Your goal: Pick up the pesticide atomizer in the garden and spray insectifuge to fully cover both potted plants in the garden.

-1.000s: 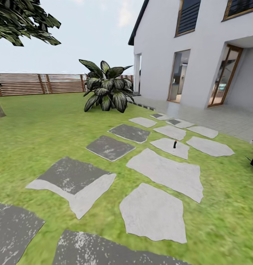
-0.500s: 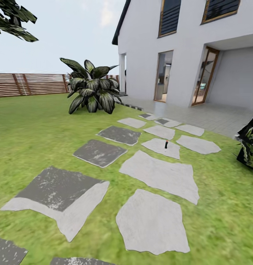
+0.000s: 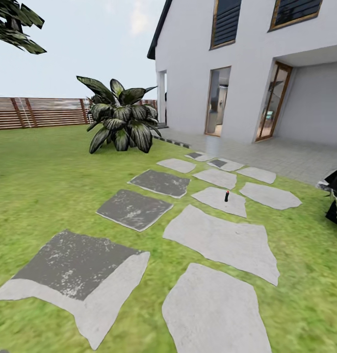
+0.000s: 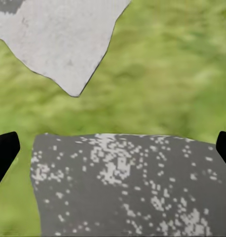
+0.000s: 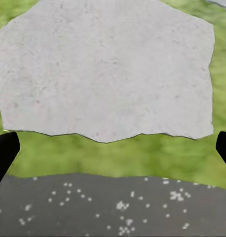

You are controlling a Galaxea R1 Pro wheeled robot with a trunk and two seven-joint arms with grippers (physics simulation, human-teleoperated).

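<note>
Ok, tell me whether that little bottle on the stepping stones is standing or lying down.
Standing: the bottle rises as a thin dark vertical sliver from a pale stepping stone.

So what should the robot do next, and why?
Probably keep rolling forward along the stepping stones toward the small dark bottle standing on a pale stone ahead. It looks too far to grab, and both end effectors, left and right, hang open with nothing between their fingers.

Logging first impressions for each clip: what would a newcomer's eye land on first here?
Probably the big dark-leaved plant on the lawn near the white house and the slatted fence. Next, the stepping stones crossing the grass, where a tiny dark upright object with a red tip, too small to identify, stands on a pale slab.
</note>
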